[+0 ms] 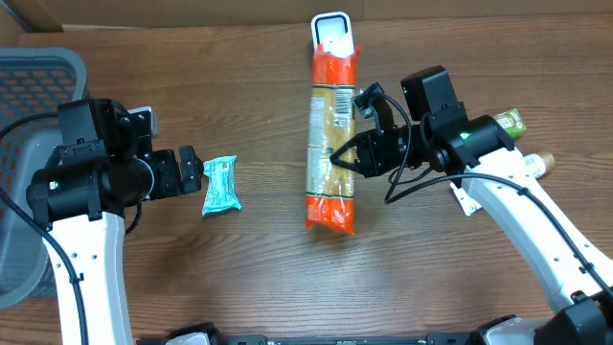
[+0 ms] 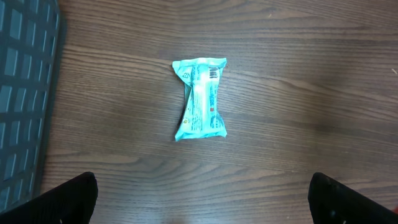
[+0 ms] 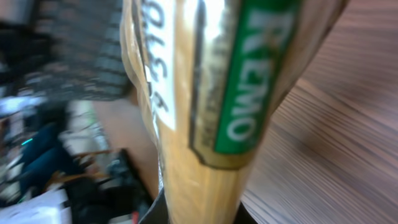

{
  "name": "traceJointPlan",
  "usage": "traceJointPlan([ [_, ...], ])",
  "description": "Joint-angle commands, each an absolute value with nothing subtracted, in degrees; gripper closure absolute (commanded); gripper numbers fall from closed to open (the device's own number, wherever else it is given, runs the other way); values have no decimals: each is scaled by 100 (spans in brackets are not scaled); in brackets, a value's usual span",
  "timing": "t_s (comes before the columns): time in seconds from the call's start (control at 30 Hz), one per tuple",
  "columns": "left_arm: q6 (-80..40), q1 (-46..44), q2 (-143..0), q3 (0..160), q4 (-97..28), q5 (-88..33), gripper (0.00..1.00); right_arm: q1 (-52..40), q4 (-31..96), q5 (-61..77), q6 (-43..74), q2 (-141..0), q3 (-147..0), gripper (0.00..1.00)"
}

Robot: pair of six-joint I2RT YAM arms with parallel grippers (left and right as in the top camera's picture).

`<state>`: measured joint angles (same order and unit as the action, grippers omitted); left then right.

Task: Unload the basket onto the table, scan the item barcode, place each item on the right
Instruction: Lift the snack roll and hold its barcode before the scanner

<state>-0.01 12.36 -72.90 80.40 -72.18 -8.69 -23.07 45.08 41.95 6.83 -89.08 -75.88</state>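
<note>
- Pasta pack [image 1: 329, 115]: a long, narrow bag with orange ends and a clear middle. It sits at the centre of the overhead frame, over the wooden counter [image 1: 259, 268].
- Its long axis runs from top to bottom of the overhead frame, close to vertical in the picture. One orange end points to the upper centre and the other to the lower centre.
- From above I cannot tell whether the pack lies flat or is raised and tilted. The right wrist view shows it very close, with green lettering and a white label, and the counter at the lower right.
- The right tool [image 1: 343, 158] is closed on the middle of the pack's width, about halfway along its length.
- The upper end of the pack touches or overlaps a white-framed device [image 1: 330, 31] at the top centre. I take it for the scanner, though its face is too small to read.
- Progress, as a judgement: the pack is gripped and brought up to the device, so the pick-up is done. Nothing shows a barcode facing the device, so the scan itself seems to be left.
- A teal packet [image 1: 219, 184] lies on the counter at centre left. In the left wrist view its long axis runs up and down the frame, with a small barcode near its upper right corner.
- The left tool [image 1: 189, 171] is just left of that packet, with its jaws spread fully and nothing between them.
- A grey basket [image 1: 29, 86] fills the left edge of the overhead frame.
</note>
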Motion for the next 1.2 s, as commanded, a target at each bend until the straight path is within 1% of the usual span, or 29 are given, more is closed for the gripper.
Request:
traceJointPlan([
  [0.0,21,1197,-7275,8147,-7199,-838,0,-2311,4860,2821,856,-8687,-8444,97],
  [0.2,21,1197,-7275,8147,-7199,-838,1,-2311,5940,1063,757,-9124,-10510,97],
  [0.33,21,1197,-7275,8147,-7199,-838,1,-2331,6191,-16,556,-9780,-11856,96],
  [0.4,21,1197,-7275,8147,-7199,-838,0,-2401,6136,-840,405,-10151,-12278,96],
  [0.6,21,1197,-7275,8147,-7199,-838,0,-2674,5218,-3065,-484,-11034,-12361,96],
  [0.67,21,1197,-7275,8147,-7199,-838,0,-2738,4829,-3887,-982,-11406,-12361,96],
  [0.83,21,1197,-7275,8147,-7199,-838,0,-2770,4084,-5072,-2456,-12206,-12361,96],
  [0.87,21,1197,-7275,8147,-7199,-838,0,-2770,3813,-5349,-2585,-12383,-12361,96],
  [0.9,21,1197,-7275,8147,-7199,-838,0,-2768,3688,-5461,-2628,-12464,-12361,96],
  [0.97,21,1199,-7275,8147,-7199,-838,0,-2768,3011,-5881,-2893,-12870,-12361,96],
  [1.17,21,1197,-7275,8147,-7199,-838,1,-2770,2139,-6036,-4082,-13640,-12355,96],
])
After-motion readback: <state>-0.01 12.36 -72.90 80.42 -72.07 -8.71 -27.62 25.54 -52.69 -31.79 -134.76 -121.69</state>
